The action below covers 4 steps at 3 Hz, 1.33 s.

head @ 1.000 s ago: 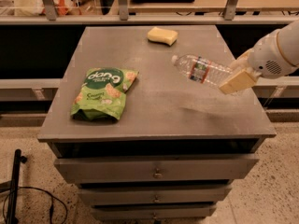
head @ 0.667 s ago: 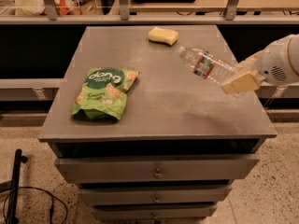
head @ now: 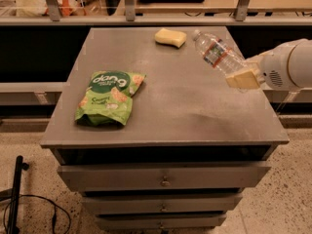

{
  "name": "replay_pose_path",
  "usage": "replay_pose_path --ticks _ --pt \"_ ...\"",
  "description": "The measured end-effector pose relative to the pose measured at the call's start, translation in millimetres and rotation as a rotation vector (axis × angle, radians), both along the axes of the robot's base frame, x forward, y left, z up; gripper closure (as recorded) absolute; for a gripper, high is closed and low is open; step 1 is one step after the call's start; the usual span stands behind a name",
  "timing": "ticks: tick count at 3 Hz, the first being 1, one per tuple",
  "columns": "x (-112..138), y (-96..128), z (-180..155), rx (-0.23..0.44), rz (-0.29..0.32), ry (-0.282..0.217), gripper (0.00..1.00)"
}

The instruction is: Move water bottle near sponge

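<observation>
the arm (head: 287, 65) comes in from the right edge of the view, its white rounded body held over the right side of the worktop (head: 185, 106), and it ends in the claw (head: 243, 77). the claw's pale fingers (head: 238, 81) are clamped on the bottom end of the water bottle (head: 217, 55). the bottle is held off the worktop, tilted steeply so that it slants up and to the left away from the claw, with its white cap (head: 196, 34) at the far upper end and its red, white and blue label band just beyond the fingers. the bottle is clear and ribbed; whether it holds any water i cannot tell. the sponge (head: 170, 37), pale yellow, lies flat on the worktop to the left of the claw and further back, near the rear edge. it is close to the bottle's cap end but not touching it. the green snack bag (head: 108, 97) lies flat well to the left of the claw, on the opposite half of the worktop and slightly nearer the front. below the claw and to its left, under the worktop, sit stacked drawers (head: 165, 177), all pushed shut, so nothing of their insides shows.
</observation>
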<state>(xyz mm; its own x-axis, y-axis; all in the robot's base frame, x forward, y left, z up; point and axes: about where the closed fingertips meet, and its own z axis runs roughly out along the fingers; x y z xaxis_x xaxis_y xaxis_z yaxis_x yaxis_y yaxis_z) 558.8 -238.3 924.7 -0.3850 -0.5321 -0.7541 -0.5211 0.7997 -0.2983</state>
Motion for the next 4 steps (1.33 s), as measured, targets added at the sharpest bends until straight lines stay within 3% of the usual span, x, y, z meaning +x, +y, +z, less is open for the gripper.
replay_pose_path --ticks 1,2,3,4 --pt "12.1 -6.3 16.1 0.007 -0.044 -0.078 1.0" --pt "12.0 -5.9 16.7 0.006 -0.042 -0.08 1.0" --pt "20.6 -9.4 17.8 0.006 -0.091 -0.102 1.0" --pt "46.8 -20.6 19.0 -0.008 -0.165 -0.165 1.0"
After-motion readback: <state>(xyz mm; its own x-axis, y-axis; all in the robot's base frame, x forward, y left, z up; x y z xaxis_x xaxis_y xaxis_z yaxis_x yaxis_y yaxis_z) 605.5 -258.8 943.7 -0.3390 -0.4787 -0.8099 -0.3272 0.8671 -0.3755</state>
